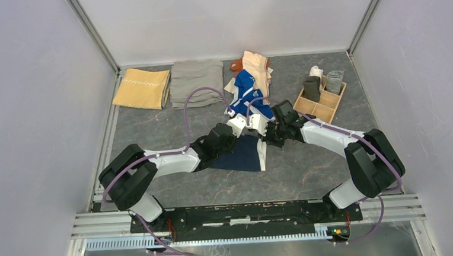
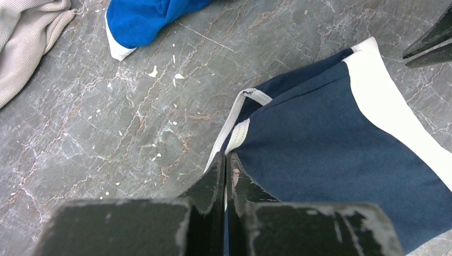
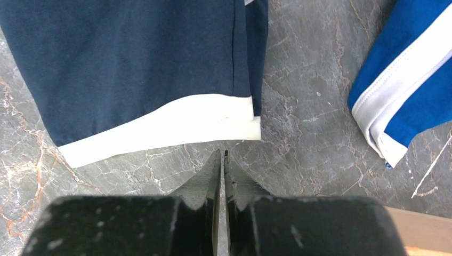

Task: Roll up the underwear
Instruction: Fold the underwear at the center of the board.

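Note:
The navy underwear (image 1: 240, 154) with white trim lies flat on the table between both arms. In the left wrist view my left gripper (image 2: 226, 156) is shut on the white-edged corner of the navy underwear (image 2: 330, 144), with a sliver of fabric between the fingers. My right gripper (image 3: 223, 153) is shut and empty, on bare table just off the white waistband (image 3: 160, 128). In the top view my left gripper (image 1: 240, 134) and right gripper (image 1: 267, 138) sit at the garment's far edge. A bright blue piece (image 1: 248, 91) and a peach piece (image 1: 257, 67) lie in a heap behind.
A folded mustard cloth (image 1: 142, 87) and a folded grey-khaki cloth (image 1: 196, 82) lie at the back left. A wooden divided box (image 1: 321, 105) with rolled pieces stands at the back right. The blue piece (image 3: 405, 90) lies close behind my right gripper.

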Robot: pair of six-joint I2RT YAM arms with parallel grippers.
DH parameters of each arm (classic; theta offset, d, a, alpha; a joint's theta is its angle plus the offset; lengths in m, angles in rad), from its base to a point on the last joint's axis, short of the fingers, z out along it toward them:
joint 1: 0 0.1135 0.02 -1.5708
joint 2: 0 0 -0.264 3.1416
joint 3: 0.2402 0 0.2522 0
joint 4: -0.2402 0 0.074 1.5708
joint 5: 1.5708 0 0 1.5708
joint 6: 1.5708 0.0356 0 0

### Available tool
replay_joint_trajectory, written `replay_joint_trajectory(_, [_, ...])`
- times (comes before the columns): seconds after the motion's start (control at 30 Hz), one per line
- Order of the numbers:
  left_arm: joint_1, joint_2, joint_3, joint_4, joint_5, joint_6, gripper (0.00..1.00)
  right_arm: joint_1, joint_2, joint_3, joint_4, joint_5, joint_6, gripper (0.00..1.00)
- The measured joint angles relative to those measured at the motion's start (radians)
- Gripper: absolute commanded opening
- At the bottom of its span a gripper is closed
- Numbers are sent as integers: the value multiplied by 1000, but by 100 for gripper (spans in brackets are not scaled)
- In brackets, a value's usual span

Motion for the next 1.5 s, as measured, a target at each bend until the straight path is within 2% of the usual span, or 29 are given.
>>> replay_joint_trajectory(0.13, [4, 21, 12, 14, 2, 0, 2, -6, -1, 0, 0, 13, 16, 12])
replay_joint_trajectory(0.27, [9, 36, 28, 22, 8, 0, 2, -8, -9, 0, 2, 31, 40, 24])
replay_joint_trajectory(0.33, [11, 39, 35, 26, 8, 0, 2, -11, -18, 0, 5, 46, 59, 26])
replay_joint_trajectory(0.53, [12, 58, 43, 30, 13, 0, 2, -21, -79, -2, 100, 95, 229, 36])
replay_joint_trajectory(0.6, [12, 76, 50, 19, 24, 1, 8, -27, -101, -2, 143, 93, 319, 37])
replay_joint_trajectory(0.67, [11, 92, 61, 6, 32, 1, 19, -34, -118, -14, 191, 82, 401, 38])
replay_joint_trajectory(0.8, [11, 101, 63, -4, 50, 3, 34, -51, -151, -90, 283, 58, 561, 40])
replay_joint_trajectory(1.0, [10, 95, 72, -24, 60, 9, 53, -85, -153, -151, 313, 54, 689, 45])
replay_joint_trajectory(1.2, [10, 33, 73, -73, 48, 8, 58, -93, -130, -151, 344, 13, 743, 45])
replay_joint_trajectory(1.5, [10, -157, 48, -113, 23, -39, 62, -94, -16, -105, 345, -18, 768, 45])
